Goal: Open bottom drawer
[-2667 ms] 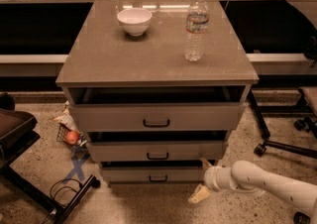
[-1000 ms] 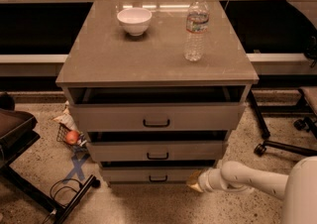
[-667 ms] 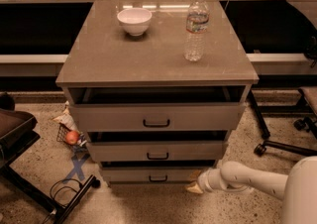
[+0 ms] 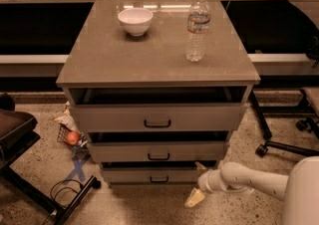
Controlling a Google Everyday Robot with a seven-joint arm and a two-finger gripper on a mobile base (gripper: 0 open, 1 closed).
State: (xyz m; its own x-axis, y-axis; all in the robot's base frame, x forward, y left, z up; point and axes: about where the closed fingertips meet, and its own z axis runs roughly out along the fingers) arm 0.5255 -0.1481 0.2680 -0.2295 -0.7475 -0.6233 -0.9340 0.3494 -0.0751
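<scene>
**A:** so where's the bottom drawer (image 4: 144,175)?

**B:** lower middle of the frame, lowest of the three, with a small black handle (image 4: 159,179). It sticks out a bit less than the two above it.

**A:** and the gripper (image 4: 198,182)?

**B:** lower right, by that drawer's right end, well off the handle. Fingers (image 4: 194,198) are spread wide, one up and one down, holding nothing. A bowl (image 4: 135,21) and a bottle (image 4: 198,28) are up top.

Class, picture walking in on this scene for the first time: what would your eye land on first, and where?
A grey cabinet of three drawers fills the middle, with a white bowl and a water bottle on top. At lower right, the gripper of a white arm sits open by the right end of the bottom drawer.
</scene>
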